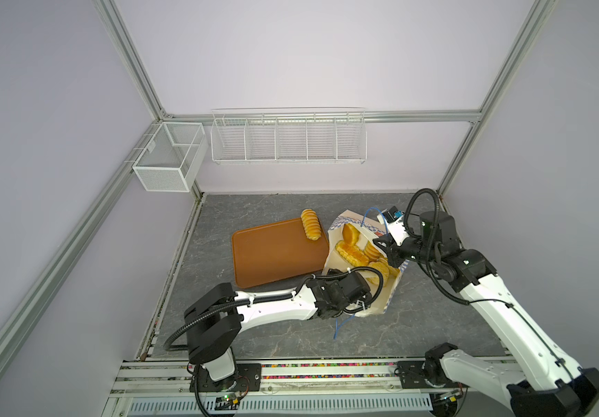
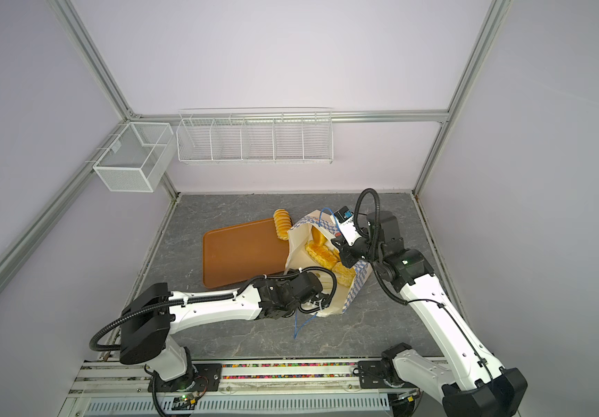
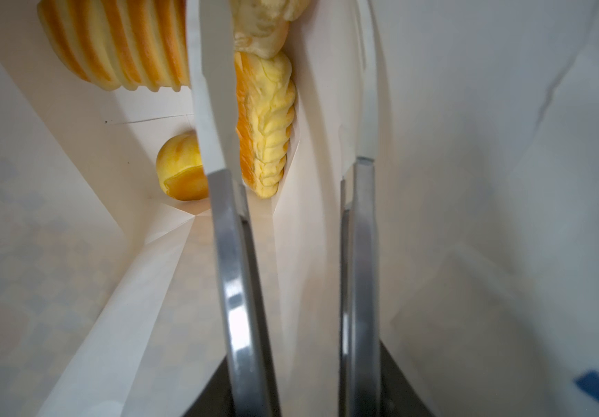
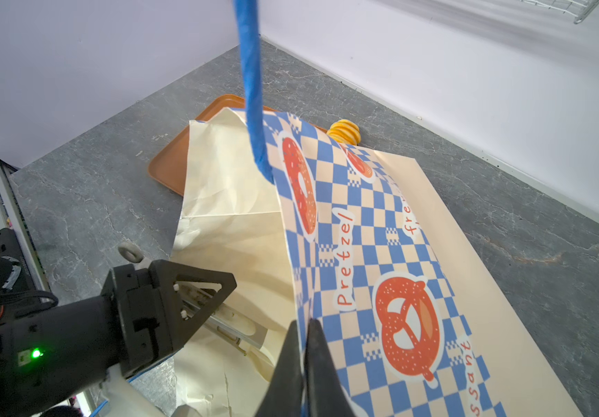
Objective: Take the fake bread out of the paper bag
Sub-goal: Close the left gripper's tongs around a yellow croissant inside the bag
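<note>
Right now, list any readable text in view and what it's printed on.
"Pretzel": orange letters on the paper bag, in its checkered band beside the pretzel print, right wrist view.
"fre": same band, the rest of the word not readable.
"ssant": same band, the start cut off by the picture's edge.
Top views: the bag's print is too small to read.
Left wrist view: no text.

A brown flat tray is laid on the grey marbled desk, a little left of the middle in both top views. On the back wall a white wire rack with five compartments is hung. A white mesh basket is fixed near it, at the left corner.
</note>
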`<state>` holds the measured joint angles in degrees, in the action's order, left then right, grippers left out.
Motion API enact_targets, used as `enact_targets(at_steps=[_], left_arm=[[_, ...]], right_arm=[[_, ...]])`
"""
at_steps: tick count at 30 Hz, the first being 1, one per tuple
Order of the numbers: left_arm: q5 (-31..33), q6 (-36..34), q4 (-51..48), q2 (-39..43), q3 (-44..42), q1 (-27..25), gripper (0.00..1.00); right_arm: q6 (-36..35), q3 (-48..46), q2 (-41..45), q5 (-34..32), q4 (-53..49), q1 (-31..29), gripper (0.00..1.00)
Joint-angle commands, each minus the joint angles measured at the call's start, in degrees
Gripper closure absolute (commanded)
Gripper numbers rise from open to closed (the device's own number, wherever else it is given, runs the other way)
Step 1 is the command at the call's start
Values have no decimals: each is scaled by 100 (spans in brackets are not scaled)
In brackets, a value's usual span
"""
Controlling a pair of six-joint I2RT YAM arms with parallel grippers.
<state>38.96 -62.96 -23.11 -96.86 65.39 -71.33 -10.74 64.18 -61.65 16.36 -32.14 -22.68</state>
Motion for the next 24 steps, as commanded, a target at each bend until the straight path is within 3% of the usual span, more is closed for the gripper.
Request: enact_targets(at_steps=[1,15,22,24], left_arm=[[-11,-312,392,-67,260,-5,57],[308,-287,328,-567,750,102,60],[349,-254,346,-349,658,110,84],[370,-277,383,-246,595,110,86]], right_arm=[[-42,103,21,235,105,3,93],[45,18,-49,350,208,0,93],[6,-2,-32,139,192,1,93],[20,2,-24,54,191,1,93]])
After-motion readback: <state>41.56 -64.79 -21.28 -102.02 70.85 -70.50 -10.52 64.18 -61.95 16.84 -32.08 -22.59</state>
